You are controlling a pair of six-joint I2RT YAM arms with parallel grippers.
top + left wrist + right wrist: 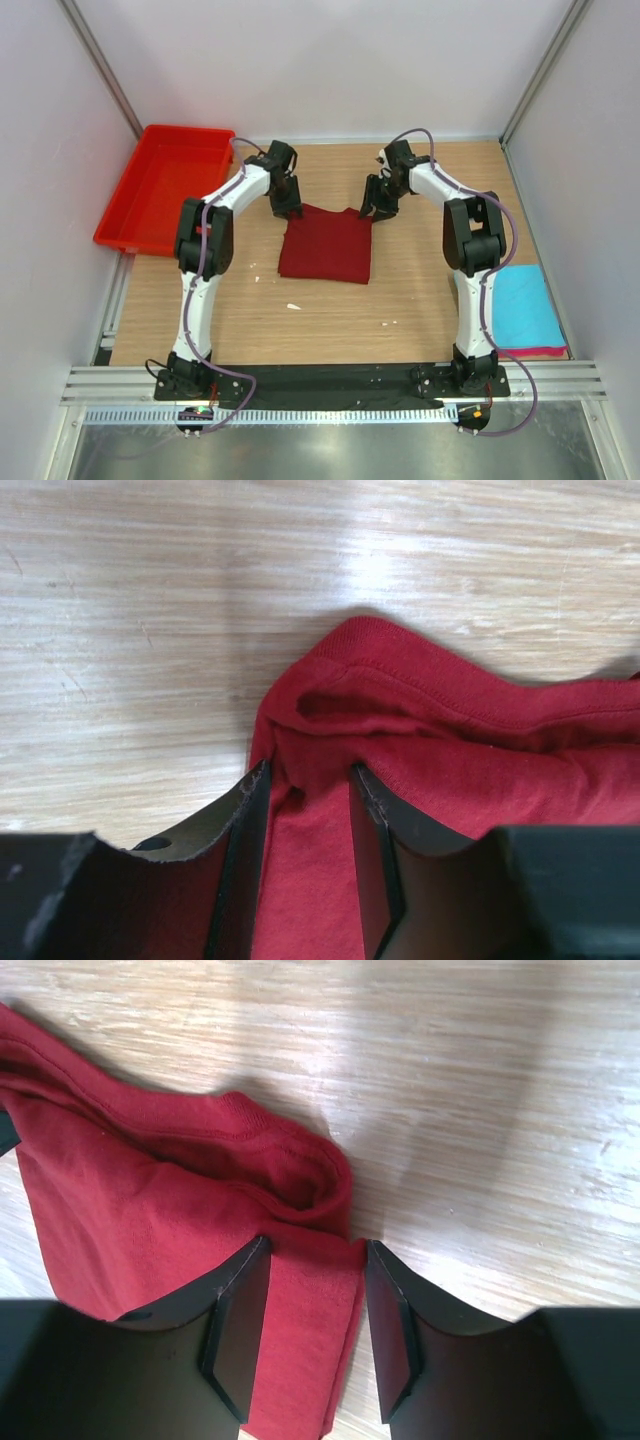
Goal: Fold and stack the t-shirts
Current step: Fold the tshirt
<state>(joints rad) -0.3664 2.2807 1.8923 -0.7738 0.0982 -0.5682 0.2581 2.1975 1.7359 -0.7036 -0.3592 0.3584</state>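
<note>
your left pincer (310, 775) and right pincer (318, 1250), both spread, straddle the half-folded maroon shirt (325, 245); turquoise shirt (522, 300) already tops pink shirt (545, 351).

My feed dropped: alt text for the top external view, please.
Both arms reach to the far corners of a maroon t-shirt lying mid-table: left end effector at one, right end effector at the other. A red tray sits far left; a turquoise t-shirt lies on a pink t-shirt at the near right.
</note>
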